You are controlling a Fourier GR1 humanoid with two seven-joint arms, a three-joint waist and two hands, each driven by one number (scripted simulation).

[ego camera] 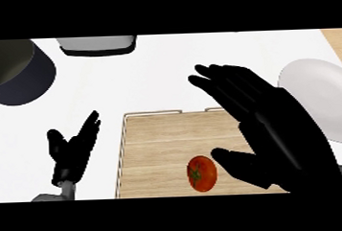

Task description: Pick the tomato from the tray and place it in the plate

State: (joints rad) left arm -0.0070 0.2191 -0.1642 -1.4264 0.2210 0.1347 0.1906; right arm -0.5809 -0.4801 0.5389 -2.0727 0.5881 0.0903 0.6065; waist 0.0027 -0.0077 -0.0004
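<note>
A red tomato (202, 173) lies on the wooden tray (153, 142), near its front edge. My right hand (273, 128) hovers over the tray's right part, open, fingers stretched toward the far left and the thumb just right of the tomato, nothing held. The white plate (318, 90) sits to the right of the tray, partly covered by this hand. My left hand (72, 145) rests open left of the tray, fingers pointing up.
A dark pot (16, 70) stands at the far left corner. A white and dark appliance (97, 44) sits at the back edge. A strip of wooden surface (337, 39) shows at the far right.
</note>
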